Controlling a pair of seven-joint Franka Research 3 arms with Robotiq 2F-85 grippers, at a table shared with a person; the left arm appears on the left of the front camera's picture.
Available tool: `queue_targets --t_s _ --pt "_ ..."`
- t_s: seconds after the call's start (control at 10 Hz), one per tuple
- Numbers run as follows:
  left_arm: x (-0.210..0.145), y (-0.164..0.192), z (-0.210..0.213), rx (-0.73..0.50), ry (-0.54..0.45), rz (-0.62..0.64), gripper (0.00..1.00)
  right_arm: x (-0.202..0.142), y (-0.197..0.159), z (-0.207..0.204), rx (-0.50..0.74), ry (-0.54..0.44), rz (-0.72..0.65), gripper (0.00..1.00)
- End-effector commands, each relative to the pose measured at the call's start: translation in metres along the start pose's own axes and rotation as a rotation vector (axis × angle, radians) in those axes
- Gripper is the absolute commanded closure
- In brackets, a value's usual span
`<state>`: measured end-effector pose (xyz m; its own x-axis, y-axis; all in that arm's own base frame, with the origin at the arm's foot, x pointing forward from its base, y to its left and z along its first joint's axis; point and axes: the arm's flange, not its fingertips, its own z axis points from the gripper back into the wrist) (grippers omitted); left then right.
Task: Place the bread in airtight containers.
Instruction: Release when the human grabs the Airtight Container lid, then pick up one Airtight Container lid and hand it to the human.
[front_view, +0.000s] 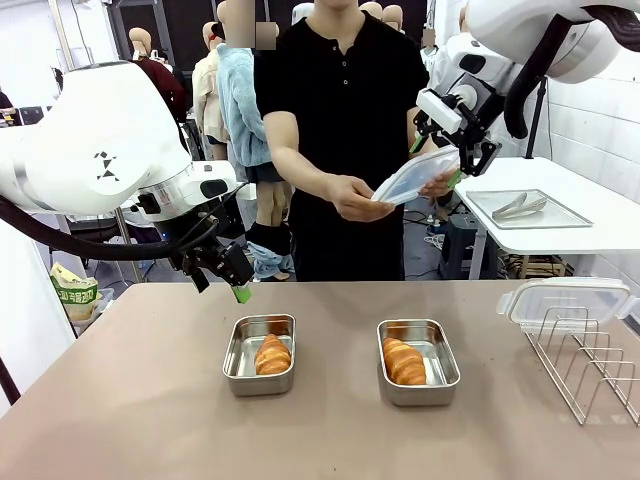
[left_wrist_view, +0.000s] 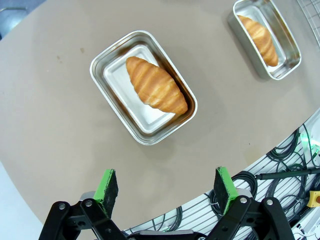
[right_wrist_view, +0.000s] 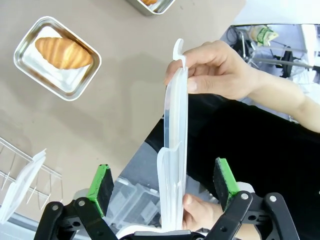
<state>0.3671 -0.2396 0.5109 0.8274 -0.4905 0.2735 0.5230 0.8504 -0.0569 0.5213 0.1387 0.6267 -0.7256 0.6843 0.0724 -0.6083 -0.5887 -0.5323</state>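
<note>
On the worktop (front_view: 150, 400) in front of me, two steel tins sit side by side with a clear gap between them, both uncovered. The left tin (front_view: 248, 345) holds the left croissant (front_view: 272, 355), which lies along its length. The right tin (front_view: 440, 360) holds the right croissant (front_view: 404, 362) the same way, set toward its left wall.

My left gripper (left_wrist_view: 165, 186) hangs above the bare worktop just beside the left tin. Its jaws are spread wide with nothing between the green pads (left_wrist_view: 107, 184).

My right gripper (right_wrist_view: 162, 175) is raised over the far edge of the worktop, up at the person's chest height. A clear lid (right_wrist_view: 175, 130) stands edge-on between its fingers. There is daylight on both sides of the lid, so the jaws are parted and neither pad touches it.

The person carries the lid at both ends. One hand (right_wrist_view: 220, 70) pinches the end with the tab, and the other hand (right_wrist_view: 200, 210) grips the end nearest my wrist.

A second lid (front_view: 565, 298) rests on top of the wire rack (front_view: 590, 370) at my right edge of the worktop. Farther back on that side, a flat metal tray (front_view: 560, 215) carries tongs (front_view: 520, 206).
</note>
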Motion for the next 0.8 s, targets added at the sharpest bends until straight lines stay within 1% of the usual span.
queue_targets --t_s 0.0,0.2,0.3,0.4,0.7 --pt "0.0005 0.0007 0.0002 -0.002 -0.002 0.001 0.00 0.0011 -0.0026 -0.0022 0.026 0.016 -0.025 0.00" --pt "0.0005 0.0007 0.0002 -0.002 -0.002 0.001 0.00 0.0004 -0.0042 -0.0022 0.037 0.010 -0.030 0.00" --pt "0.0005 0.0007 0.0002 -0.002 -0.002 0.001 0.00 0.0013 -0.0078 -0.0046 0.078 -0.018 0.012 0.00" --pt "0.0005 0.0007 0.0002 -0.002 -0.002 0.001 0.00 0.0005 0.0001 -0.0019 0.011 0.004 -0.012 0.00" --pt "0.0005 0.0007 0.0002 -0.002 -0.002 0.001 0.00 0.0005 0.0001 -0.0019 0.011 0.004 -0.012 0.00"
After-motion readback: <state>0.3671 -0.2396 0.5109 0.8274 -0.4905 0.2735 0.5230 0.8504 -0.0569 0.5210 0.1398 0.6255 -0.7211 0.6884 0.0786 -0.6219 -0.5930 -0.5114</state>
